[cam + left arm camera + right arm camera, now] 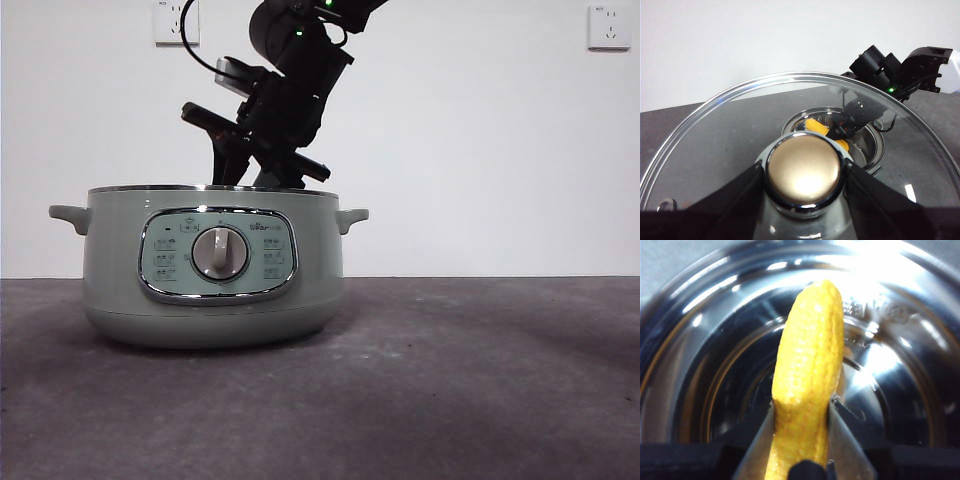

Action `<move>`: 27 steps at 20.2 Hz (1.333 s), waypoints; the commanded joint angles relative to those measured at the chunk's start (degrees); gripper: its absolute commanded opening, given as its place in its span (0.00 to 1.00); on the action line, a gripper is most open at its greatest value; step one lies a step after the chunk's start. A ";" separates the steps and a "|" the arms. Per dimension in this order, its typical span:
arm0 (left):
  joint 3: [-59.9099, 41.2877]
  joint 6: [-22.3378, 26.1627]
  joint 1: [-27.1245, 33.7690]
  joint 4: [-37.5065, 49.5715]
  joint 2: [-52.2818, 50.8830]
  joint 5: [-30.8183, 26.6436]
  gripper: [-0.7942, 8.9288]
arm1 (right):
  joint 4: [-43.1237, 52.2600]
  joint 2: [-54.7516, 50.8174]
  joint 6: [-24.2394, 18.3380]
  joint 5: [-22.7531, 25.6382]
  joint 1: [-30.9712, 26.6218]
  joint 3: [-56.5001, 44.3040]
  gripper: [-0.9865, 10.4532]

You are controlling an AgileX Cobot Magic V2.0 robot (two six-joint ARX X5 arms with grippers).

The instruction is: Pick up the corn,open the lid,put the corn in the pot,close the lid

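Corn (810,375) pinched by right claw (802,415) inside pot (215,270) rim (lid lifted).

Plain white wall (480,140), two white wall sockets (176,22) (609,27) high up, dark grey, perhaps felt-like tabletop (480,380), even indoor light

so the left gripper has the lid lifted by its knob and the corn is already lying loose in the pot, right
Not quite. The corn is not loose: the right gripper holds it inside the pot, as the right wrist view shows. The left gripper does hold the lid by its knob.
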 commanded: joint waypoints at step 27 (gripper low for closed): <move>0.42 1.31 0.11 -1.14 -0.55 1.51 0.07 | -19.17 4.04 -5.42 9.90 3.63 24.59 0.50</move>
